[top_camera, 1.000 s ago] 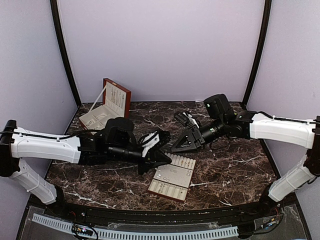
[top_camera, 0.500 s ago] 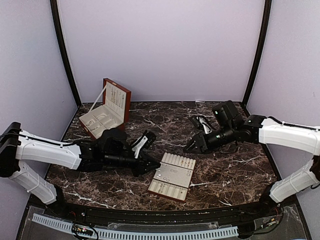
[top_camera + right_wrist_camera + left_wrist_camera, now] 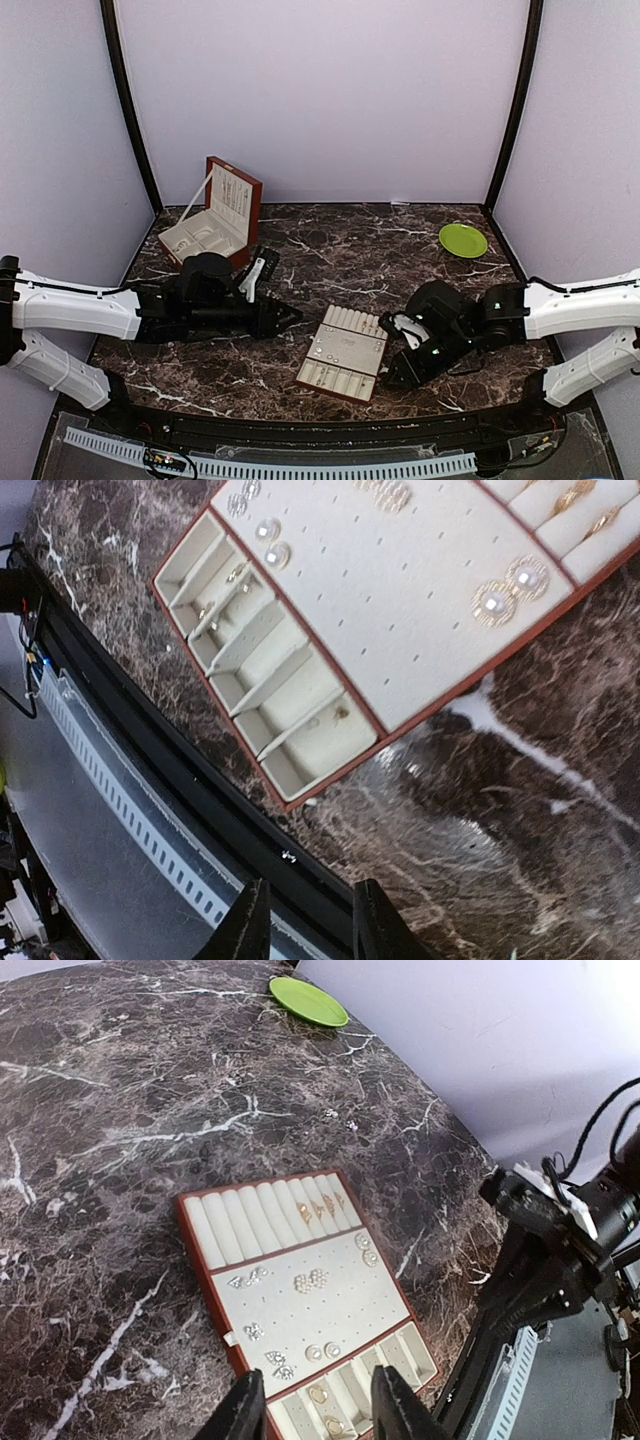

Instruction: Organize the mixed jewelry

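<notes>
Left wrist: tiny pearly, gold mixed jewelry (image 3: 308,1281); left pincer (image 3: 315,1392), right pincer (image 3: 310,908) spread.

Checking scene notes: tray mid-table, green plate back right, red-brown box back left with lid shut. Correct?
No. The top external view shows the red-brown box with its lid open, propped upright. The rest holds: tray mid-table, green plate back right, box back left.

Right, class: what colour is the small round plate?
Lime green; the plate shows best in the left wrist view.
</notes>
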You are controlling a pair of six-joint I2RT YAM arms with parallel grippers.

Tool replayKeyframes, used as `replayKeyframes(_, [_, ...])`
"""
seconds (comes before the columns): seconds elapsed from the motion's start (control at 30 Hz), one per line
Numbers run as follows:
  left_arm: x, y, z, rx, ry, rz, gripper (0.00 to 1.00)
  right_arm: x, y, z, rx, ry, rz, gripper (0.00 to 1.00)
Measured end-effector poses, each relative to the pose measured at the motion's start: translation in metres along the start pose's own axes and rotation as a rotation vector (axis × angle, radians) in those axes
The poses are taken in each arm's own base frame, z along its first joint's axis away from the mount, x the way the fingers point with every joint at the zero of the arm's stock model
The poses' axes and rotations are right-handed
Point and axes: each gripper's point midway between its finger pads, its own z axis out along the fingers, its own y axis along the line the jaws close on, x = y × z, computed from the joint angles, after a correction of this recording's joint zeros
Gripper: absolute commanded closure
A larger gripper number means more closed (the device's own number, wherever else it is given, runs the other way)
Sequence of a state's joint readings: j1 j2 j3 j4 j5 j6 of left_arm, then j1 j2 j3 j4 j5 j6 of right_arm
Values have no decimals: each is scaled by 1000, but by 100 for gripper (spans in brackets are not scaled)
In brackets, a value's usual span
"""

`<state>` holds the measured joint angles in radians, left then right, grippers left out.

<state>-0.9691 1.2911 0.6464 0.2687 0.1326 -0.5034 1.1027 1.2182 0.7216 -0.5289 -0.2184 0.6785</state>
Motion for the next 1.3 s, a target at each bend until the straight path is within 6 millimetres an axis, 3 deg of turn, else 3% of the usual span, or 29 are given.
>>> replayKeyframes(0.13, [3, 7, -1, -34, 11, -44, 55, 23, 12, 12, 39, 38, 0, 72])
replayKeyframes(0.4, [8, 13, -1, -67, 22, -101, 51, 59, 10, 42, 178, 98, 44, 75])
replayKeyframes(0.73, [8, 14, -2, -68, 23, -103, 50, 50, 31, 59, 245, 68, 50, 79])
replayKeyframes(1.3, [7, 14, -12, -62, 2, -100, 49, 58, 20, 68, 395, 90, 63, 84])
